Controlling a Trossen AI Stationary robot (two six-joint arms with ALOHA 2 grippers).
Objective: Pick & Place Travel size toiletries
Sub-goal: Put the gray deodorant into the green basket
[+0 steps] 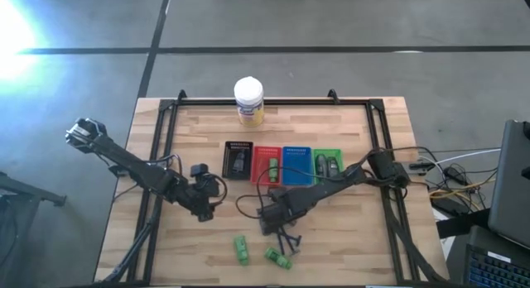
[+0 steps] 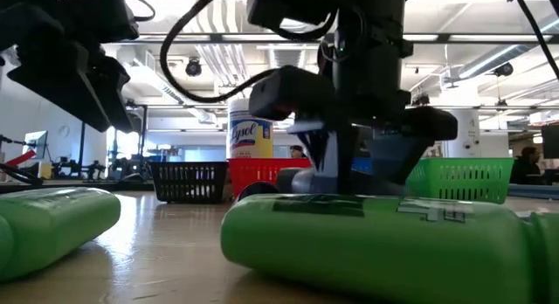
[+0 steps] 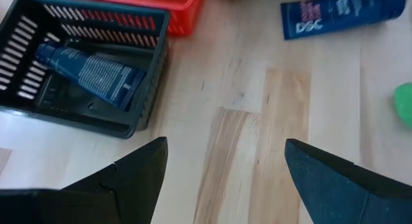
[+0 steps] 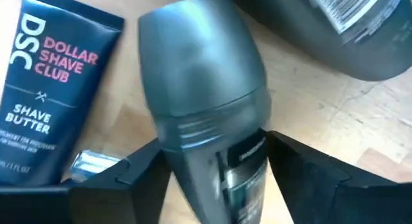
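Grey roll-on container [image 4: 206, 121] sits between the right gripper [image 4: 215, 169] fingers, on the wood table [image 1: 348, 230] just in front of the blue tray [image 1: 296, 165], beside a Dollar Shave Club tube [image 4: 55, 89]; whether the fingers actually clamp it, cannot tell. Left gripper [image 3: 222, 176] spread wide, holding nothing, in front of the black tray [image 3: 84, 69] with its blue tube [image 3: 90, 71].

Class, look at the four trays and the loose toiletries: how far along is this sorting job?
Done: the black tray, red tray and green tray each hold an item; the blue tray's contents are unclear. In hand: the right gripper has its fingers around a grey roll-on container. Left: two green bottles and a blue tube lie loose. The left gripper waits open.
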